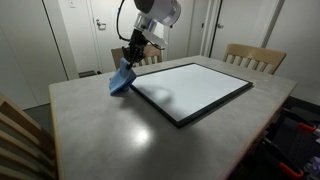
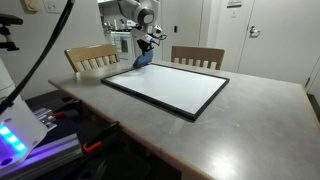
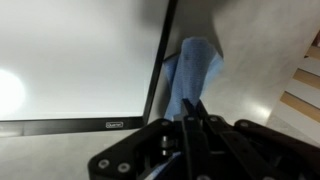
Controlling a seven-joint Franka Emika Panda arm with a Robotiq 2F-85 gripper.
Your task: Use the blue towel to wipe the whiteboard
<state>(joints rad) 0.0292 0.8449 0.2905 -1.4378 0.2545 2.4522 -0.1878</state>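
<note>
Your exterior views sit raised, each facing the white robot arm point(image 1: 152, 14) across the grey rectangular surface point(image 1: 110, 130) from a different angle, sharing the large glossy white black-framed whiteboard point(image 1: 190, 88); your wrist view looks down close past the black end effector point(image 3: 196, 108) onto its edge

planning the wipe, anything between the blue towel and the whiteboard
Nothing. In the wrist view the blue towel sits right beside the black frame of the whiteboard; no object lies between them.
</note>
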